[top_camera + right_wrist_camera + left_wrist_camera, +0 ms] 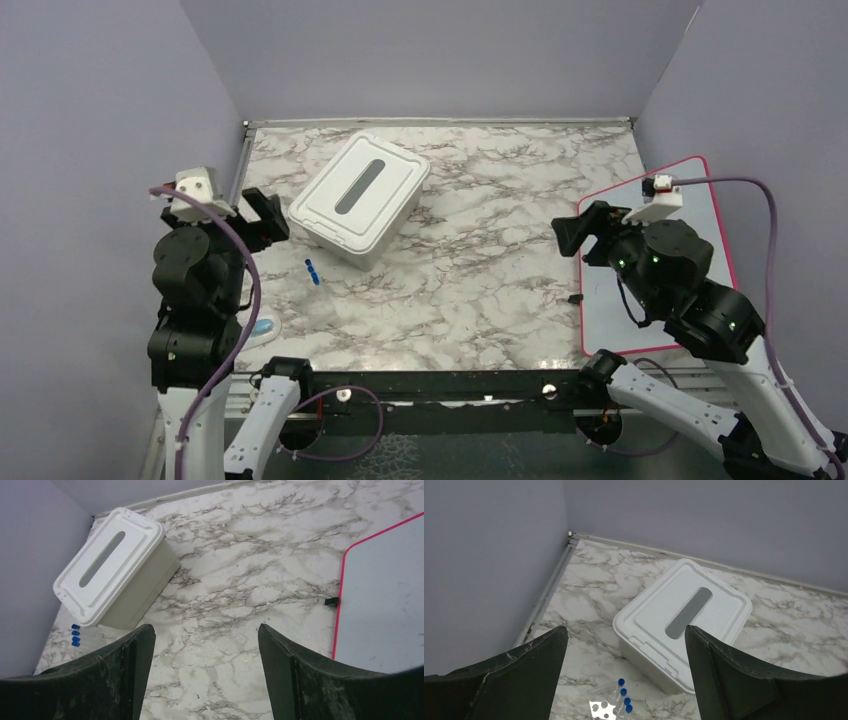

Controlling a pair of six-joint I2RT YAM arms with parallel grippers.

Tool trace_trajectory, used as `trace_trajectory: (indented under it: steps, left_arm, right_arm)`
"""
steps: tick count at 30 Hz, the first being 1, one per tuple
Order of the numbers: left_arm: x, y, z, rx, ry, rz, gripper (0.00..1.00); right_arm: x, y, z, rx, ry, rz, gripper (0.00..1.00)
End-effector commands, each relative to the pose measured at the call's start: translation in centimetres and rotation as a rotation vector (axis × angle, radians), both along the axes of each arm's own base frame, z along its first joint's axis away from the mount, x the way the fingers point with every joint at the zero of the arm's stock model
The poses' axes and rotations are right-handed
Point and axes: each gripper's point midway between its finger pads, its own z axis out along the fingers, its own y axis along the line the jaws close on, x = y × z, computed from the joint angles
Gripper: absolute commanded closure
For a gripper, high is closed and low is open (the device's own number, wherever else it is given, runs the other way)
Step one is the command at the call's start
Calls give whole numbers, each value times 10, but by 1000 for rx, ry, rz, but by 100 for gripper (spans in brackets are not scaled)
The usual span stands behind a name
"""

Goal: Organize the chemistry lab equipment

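Note:
Of the chemistry lab equipment, only a short row of tiny blue-capped pieces [312,272] shows, lying on the marble table just in front of the closed white bin [362,195]. In the left wrist view the blue caps [624,699] sit on clear tubes beside a clear holed strip [601,710]. My left gripper [265,208] hovers left of the bin, open and empty [625,630]. My right gripper [575,228] hangs over the table's right half, open and empty [206,627]. The blue pieces [75,635] lie far to its left.
The bin's white lid [684,615] with a grey slot is shut. A red-bordered whiteboard [690,260] lies at the right edge with a small black clip [331,601] on its border. A bluish-white disc [262,328] sits by the left arm's base. Purple walls enclose the table.

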Motion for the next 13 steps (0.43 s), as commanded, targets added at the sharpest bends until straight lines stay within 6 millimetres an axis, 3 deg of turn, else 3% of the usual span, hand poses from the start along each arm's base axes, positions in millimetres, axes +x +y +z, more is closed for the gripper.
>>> trace_trajectory:
  steps: [1,8,13]
  left_arm:
    - [-37,45,5,67,14,231,10]
    - [-67,64,12,93,8,325,10]
    - [-76,66,14,85,-8,325,7]
  right_arm:
    - [-11,-16,9,-29,-14,-15,20]
    - [-19,-22,16,-4,-38,-9,17]
    - [-15,-18,9,-5,-18,-15,17]
